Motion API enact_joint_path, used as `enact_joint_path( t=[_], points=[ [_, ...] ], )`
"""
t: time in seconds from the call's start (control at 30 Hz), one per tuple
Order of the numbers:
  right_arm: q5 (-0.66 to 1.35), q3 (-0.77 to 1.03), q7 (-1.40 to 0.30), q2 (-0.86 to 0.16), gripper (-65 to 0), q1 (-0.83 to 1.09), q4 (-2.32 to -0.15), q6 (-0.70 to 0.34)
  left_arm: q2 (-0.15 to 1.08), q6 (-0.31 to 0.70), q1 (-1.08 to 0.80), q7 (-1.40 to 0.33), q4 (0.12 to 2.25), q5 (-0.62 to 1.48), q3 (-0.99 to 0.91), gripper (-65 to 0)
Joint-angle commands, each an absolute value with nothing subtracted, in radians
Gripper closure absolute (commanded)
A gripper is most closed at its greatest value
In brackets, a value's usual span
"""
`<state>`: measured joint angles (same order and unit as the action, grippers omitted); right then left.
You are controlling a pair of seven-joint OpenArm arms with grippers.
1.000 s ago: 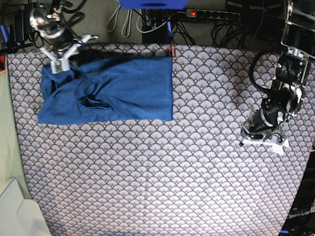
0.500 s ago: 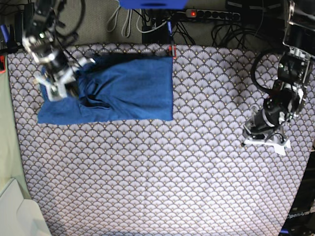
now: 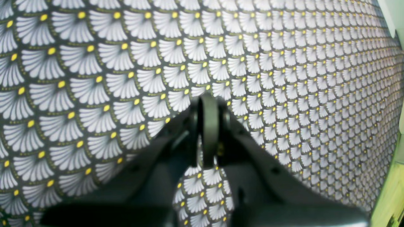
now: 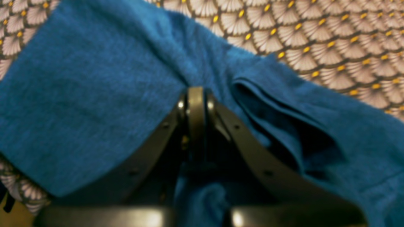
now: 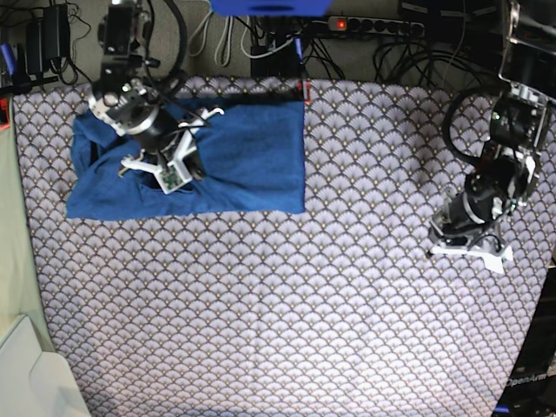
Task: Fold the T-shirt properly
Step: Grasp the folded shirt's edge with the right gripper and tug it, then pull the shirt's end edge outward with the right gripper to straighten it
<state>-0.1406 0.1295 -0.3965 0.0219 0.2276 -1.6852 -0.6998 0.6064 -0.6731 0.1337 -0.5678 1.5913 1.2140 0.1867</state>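
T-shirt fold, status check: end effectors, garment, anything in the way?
Right end effector shut, over the T-shirt. Left end effector shut, over bare patterned cloth. Shirt partly folded. No obstruction visible.

I see a table [image 5: 287, 304] under a cloth with a grey fan-scale print and yellow dots. Behind its far edge: a power strip [image 5: 375, 25], red switch lit, and tangled cables [image 5: 217, 35]. Pale green surface [image 5: 12, 252] along one side.

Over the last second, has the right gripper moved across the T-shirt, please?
Yes. In the base view the right gripper has travelled from the T-shirt's far left corner toward its middle, nearer the red-lit power strip's side and closer to the camera.
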Motion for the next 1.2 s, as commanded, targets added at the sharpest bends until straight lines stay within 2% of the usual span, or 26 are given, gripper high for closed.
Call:
enact_joint_path(
  t=[0.0, 0.1, 0.27, 0.5, 0.73, 0.83, 1.1, 1.17],
  points=[
    [-0.124, 0.130, -0.369, 0.021, 0.0, 0.203, -1.684, -0.698, 0.622, -0.698, 0.153, -0.568, 1.606, 1.283, 0.176, -0.1],
    [-0.125, 0.136, -0.366, 0.008, 0.0, 0.162, -1.632, -0.698, 0.622, -0.698, 0.153, -0.568, 1.606, 1.283, 0.176, -0.1],
    [-0.127, 0.145, -0.369, -0.068, 0.0, 0.077, -1.564, -0.698, 0.622, -0.698, 0.153, -0.568, 1.606, 1.283, 0.176, -0.1],
    [-0.127, 0.337, -0.372, -0.110, 0.0, -0.028, -1.521, -0.698, 0.621, -0.698, 0.154, -0.568, 1.607, 1.287, 0.176, -0.1],
    [-0.127, 0.446, -0.389, -0.108, -0.1, -0.013, -1.586, -0.698, 0.619, -0.698, 0.154, -0.567, 1.606, 1.283, 0.174, -0.1],
    [-0.125, 0.476, -0.455, -0.108, -6.3, -0.012, -1.589, -0.698, 0.619, -0.698, 0.154, -0.567, 1.606, 1.283, 0.174, -0.1],
    [-0.120, 0.579, -0.567, -0.108, -30.8, -0.008, -1.590, -0.698, 0.619, -0.698, 0.156, -0.564, 1.606, 1.283, 0.174, -0.1],
    [-0.120, 0.584, -0.607, -0.113, -34.4, -0.008, -1.607, -0.698, 0.619, -0.698, 0.157, -0.562, 1.606, 1.283, 0.174, -0.1]
  ],
)
